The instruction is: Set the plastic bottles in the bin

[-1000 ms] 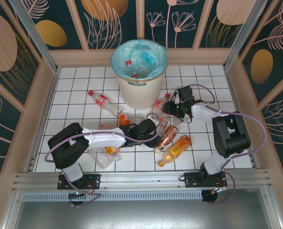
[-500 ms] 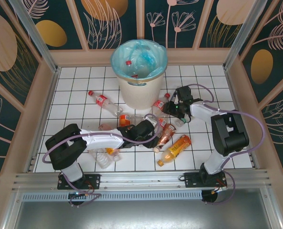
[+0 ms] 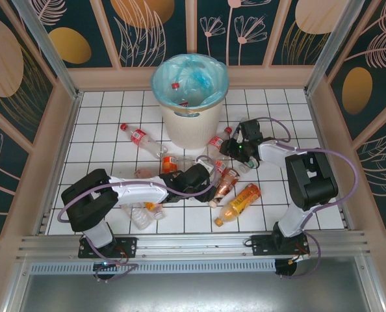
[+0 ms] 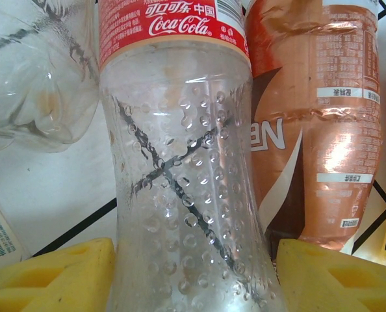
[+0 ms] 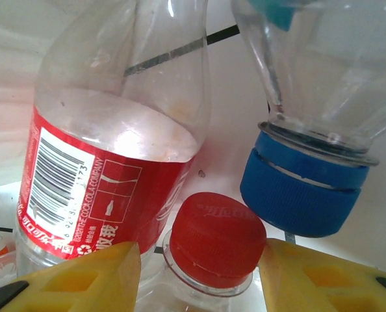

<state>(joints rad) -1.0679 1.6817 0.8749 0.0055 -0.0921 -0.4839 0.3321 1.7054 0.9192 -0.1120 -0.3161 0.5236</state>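
My left gripper (image 4: 194, 276) is shut on the dimpled lower body of a clear Coca-Cola bottle (image 4: 180, 169) with a red label, and a yellow pad presses each side. In the top view this gripper (image 3: 208, 177) lies low at mid-table. My right gripper (image 5: 199, 276) is part open around the neck and shoulder of a red-capped bottle (image 5: 216, 237). It sits right of the bin's base (image 3: 233, 148). The cream bin (image 3: 188, 130) with its blue-green bag stands at the back centre, with a red-capped bottle (image 3: 175, 85) inside.
A brown-labelled bottle (image 4: 313, 123) lies right beside the one in my left gripper. A red-labelled bottle (image 5: 108, 169) and a blue-capped one (image 5: 303, 179) crowd my right gripper. An orange bottle (image 3: 240, 201) lies near the front. Other bottles (image 3: 141, 138) are scattered on the left.
My right gripper has shifted slightly left, toward the bin's base. My left gripper has edged a little toward the near side. Both sets of jaws keep the same width.
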